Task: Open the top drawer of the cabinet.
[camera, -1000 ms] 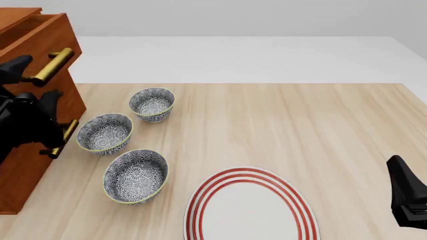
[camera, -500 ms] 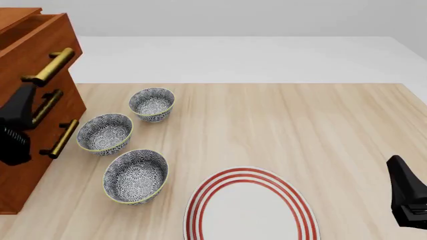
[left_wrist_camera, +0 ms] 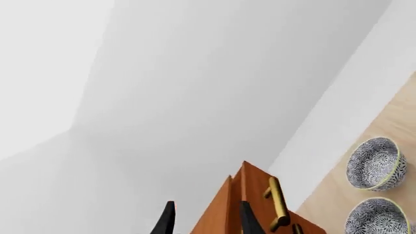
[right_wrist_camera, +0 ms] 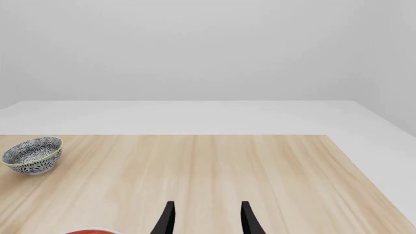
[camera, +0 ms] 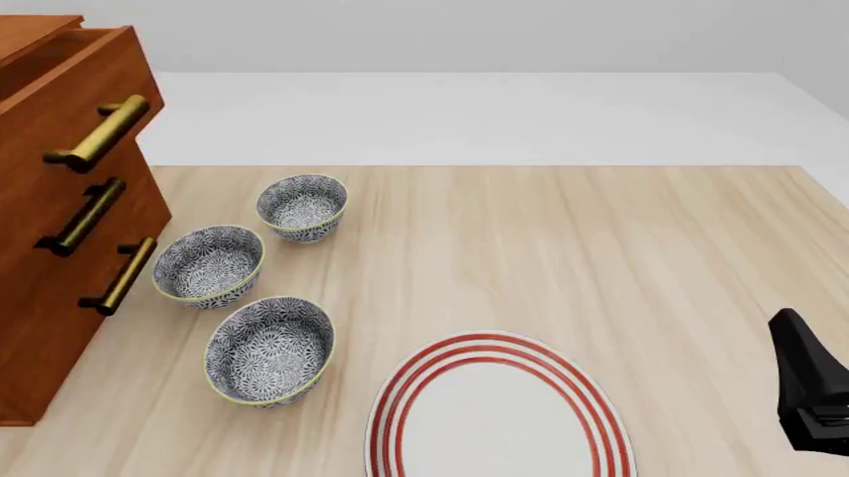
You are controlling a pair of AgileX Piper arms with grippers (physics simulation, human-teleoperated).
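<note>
Now, left gripper (left_wrist_camera: pixel 204 219): two dark fingertips are seen in the left wrist view, spread apart with nothing held between them; one fingertip (left_wrist_camera: pixel 248 218) is seen against the cabinet's wood, though contact cannot be judged. The gripper is not seen in the front view.
Right gripper (right_wrist_camera: pixel 206 218): its two dark fingers are parted and empty, pointed out over bare table; only a black part of that arm (camera: pixel 809 396) is shown at the front view's right edge.
Top drawer (camera: pixel 67 94): found at the top of the cabinet, at the table's left side; it is pulled out past the two lower fronts, so its front stands proud of them.
Top handle (camera: pixel 97 132): a brass bar, gripped by nothing.
Cabinet (camera: pixel 54 298): reddish-brown, stood on the table's left edge, two more brass handles set below the top one.
Bowls: three patterned bowls are placed just beside the cabinet's front, the nearest (camera: pixel 269 350), the middle (camera: pixel 209 265), the farthest (camera: pixel 302 207).
Plate (camera: pixel 498 412): white with red rings, set at the near edge, cut off by the frame.
Table (camera: pixel 597 248): pale wood.
</note>
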